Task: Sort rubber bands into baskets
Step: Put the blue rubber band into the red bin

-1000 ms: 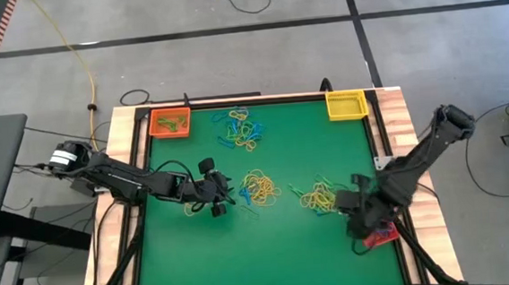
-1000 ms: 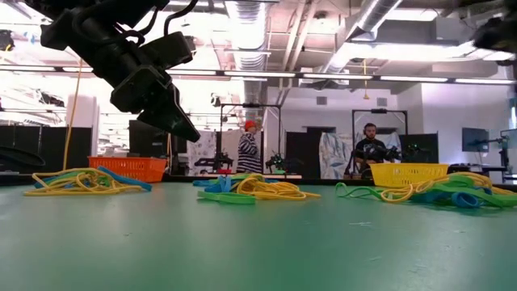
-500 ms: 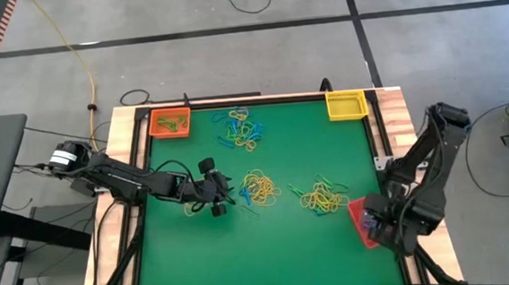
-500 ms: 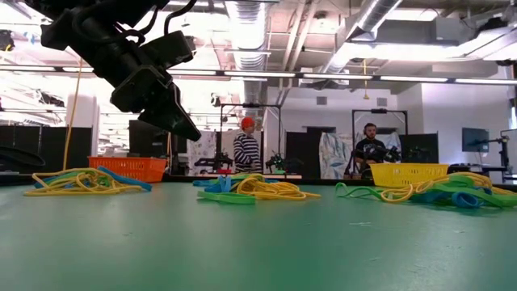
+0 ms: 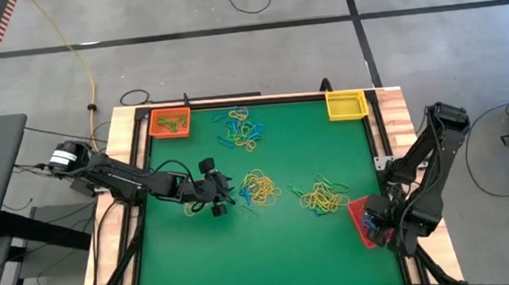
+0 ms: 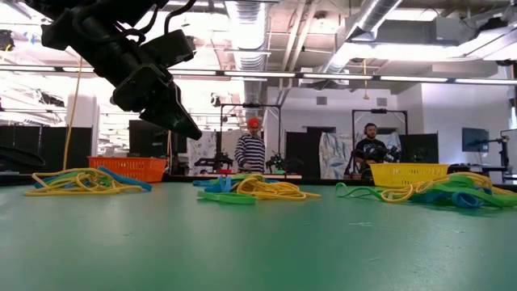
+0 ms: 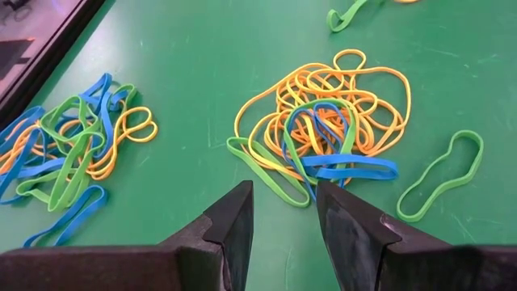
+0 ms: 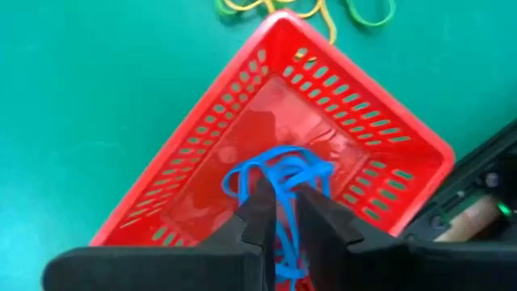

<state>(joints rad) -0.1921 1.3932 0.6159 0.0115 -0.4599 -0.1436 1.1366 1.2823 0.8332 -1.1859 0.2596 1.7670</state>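
While hovering over the perforated red basket point(image 8: 275, 153), right gripper point(image 8: 279, 212) narrowly parted, thin blue bands point(image 8: 279, 174) looping between its fingers, left gripper point(image 7: 283, 214) gaping empty above tangled bands point(image 7: 327, 129).

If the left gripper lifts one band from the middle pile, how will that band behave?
Probably floppy: the bands lie in limp curls. Likely to drag neighbours, since the loops overlap. Probably light; each is thin beside the left gripper.
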